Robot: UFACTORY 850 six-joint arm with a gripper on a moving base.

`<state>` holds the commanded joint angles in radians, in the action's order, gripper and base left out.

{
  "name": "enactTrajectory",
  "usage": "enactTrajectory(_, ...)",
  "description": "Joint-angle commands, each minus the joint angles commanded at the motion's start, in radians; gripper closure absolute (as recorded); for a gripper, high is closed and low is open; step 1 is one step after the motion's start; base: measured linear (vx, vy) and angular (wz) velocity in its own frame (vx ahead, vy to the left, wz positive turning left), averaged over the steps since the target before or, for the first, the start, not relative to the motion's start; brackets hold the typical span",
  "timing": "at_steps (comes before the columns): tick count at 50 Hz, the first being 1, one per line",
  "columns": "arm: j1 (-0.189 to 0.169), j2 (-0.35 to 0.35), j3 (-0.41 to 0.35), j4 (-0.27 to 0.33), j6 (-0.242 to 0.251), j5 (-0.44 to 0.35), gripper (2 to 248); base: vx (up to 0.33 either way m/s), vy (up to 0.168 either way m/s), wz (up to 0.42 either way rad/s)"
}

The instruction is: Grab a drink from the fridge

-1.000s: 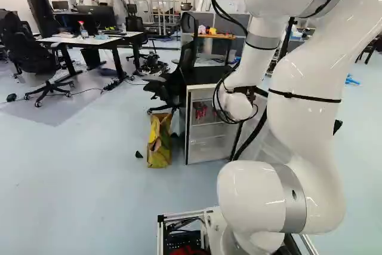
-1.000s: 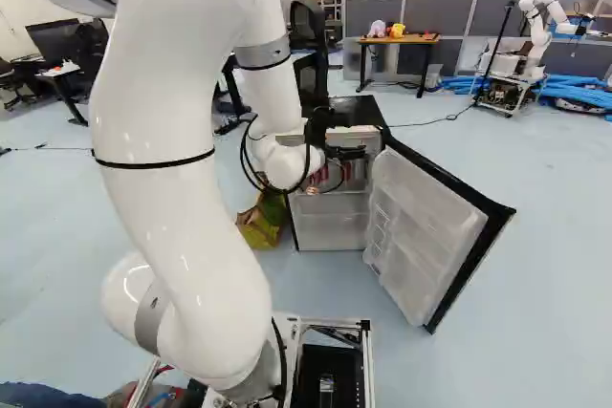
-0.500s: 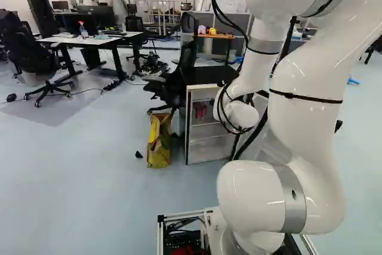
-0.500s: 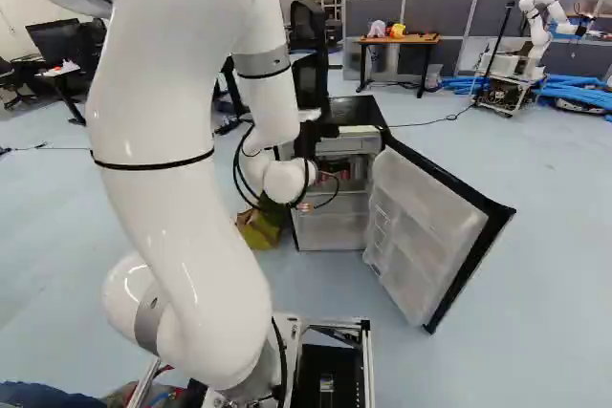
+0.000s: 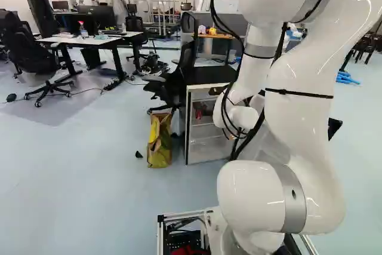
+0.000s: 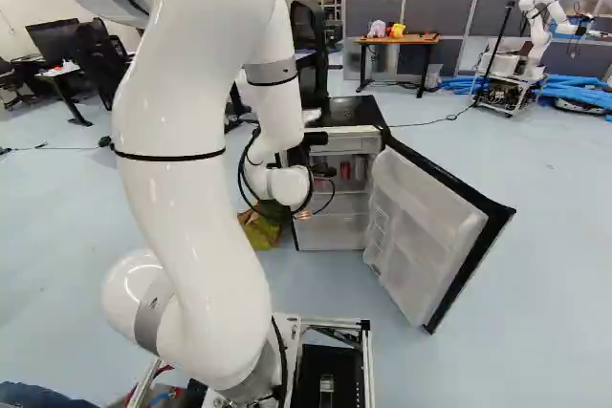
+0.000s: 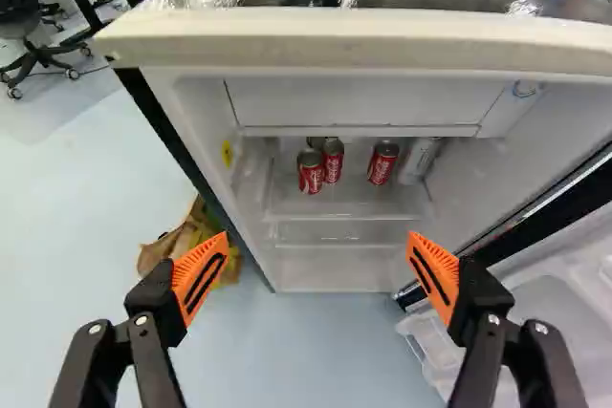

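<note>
Gripper (image 6: 323,169) spread wide, just outside the open fridge (image 7: 354,40); inside the fridge, red cans (image 7: 310,174) stand on a shelf (image 7: 344,204) (with a silver can (image 7: 418,160) for company).

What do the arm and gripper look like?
The arm is glossy white and rounded, with grey bands at its joints, a thin black strap and looping black cables. The gripper is black with light screw heads; its pads are orange, ribbed, pointed, with black slots.

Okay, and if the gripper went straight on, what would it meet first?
The open gripper would likely meet the fridge shelf or nearest red can first; depth is unclear.
</note>
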<state>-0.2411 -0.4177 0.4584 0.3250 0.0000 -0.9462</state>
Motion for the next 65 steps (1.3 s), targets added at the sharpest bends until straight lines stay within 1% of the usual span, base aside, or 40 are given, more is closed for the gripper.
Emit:
enactTrajectory(9, -0.004, -0.038, 0.019, 0.031, 0.000, 0.022, 3, 0.000, 0.000, 0.000)
enactTrajectory(27, -0.009, -0.124, 0.077, 0.031, 0.000, 0.022, 3, 0.000, 0.000, 0.000)
enactTrajectory(65, -0.016, -0.313, 0.227, 0.031, 0.000, 0.022, 3, 0.000, 0.000, 0.000)
